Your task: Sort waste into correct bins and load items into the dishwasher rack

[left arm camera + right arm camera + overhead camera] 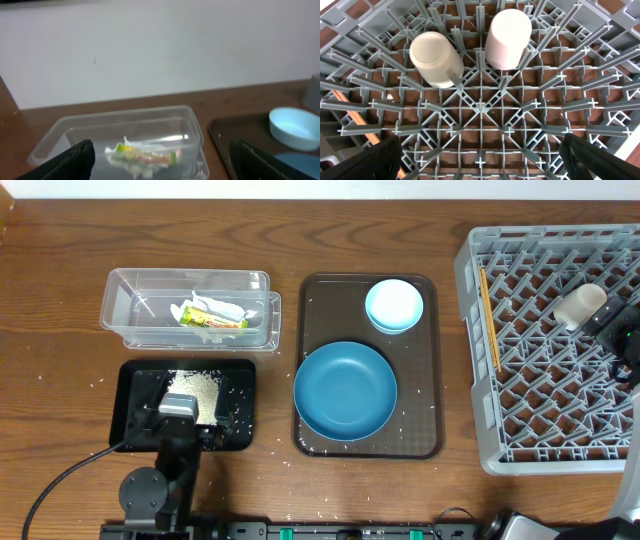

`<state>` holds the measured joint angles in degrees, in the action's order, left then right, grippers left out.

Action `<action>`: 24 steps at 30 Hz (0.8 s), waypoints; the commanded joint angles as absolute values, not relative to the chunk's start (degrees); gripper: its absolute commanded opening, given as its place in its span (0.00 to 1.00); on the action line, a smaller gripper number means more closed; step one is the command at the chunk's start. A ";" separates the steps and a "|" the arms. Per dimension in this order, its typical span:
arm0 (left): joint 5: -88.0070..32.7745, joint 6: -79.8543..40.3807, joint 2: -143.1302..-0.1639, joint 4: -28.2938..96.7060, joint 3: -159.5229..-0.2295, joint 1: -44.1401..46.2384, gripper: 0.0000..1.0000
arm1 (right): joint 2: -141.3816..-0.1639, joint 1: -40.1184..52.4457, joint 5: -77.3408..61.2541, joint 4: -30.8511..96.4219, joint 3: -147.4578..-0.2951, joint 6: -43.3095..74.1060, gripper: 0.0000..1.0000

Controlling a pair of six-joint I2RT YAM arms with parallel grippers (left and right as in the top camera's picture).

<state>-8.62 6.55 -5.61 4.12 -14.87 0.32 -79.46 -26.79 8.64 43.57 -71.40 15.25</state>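
While our left gripper [162, 161] and right gripper [485, 161] gape empty, a white cup [436, 59] lies in the grey rack [480, 107]; wooden table [300, 240].

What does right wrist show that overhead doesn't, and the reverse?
Right wrist only: the pink cup, beside the white cup; it is not visible overhead.
Overhead only: rice on the black tray, tissue in the clear container, big blue bowl and small blue bowl on the brown tray.
Both: the rack, the white cup, the chopsticks.
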 commanded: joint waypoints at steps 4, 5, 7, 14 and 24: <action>-7.73 3.95 -5.02 -1.43 -11.31 0.01 0.88 | -79.40 -26.94 9.19 43.57 -71.50 14.55 0.99; -6.76 2.61 -5.02 -2.15 -10.90 0.01 0.89 | -79.40 -26.94 9.19 43.57 -71.50 14.55 0.99; -3.86 -2.48 -5.02 -3.73 -9.98 0.01 0.88 | -79.40 -26.94 9.19 43.57 -71.50 14.55 0.99; -0.27 -6.31 -3.92 -7.81 -6.76 0.01 0.89 | -79.40 -26.94 9.19 43.57 -71.50 14.55 0.99; 0.71 -6.31 -0.10 -10.79 -2.09 -0.10 0.89 | -79.40 -26.94 9.19 43.59 -71.50 14.57 0.99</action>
<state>-0.40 -5.82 -0.86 -9.37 -3.49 0.21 -79.46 -26.79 8.64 43.57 -71.40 15.25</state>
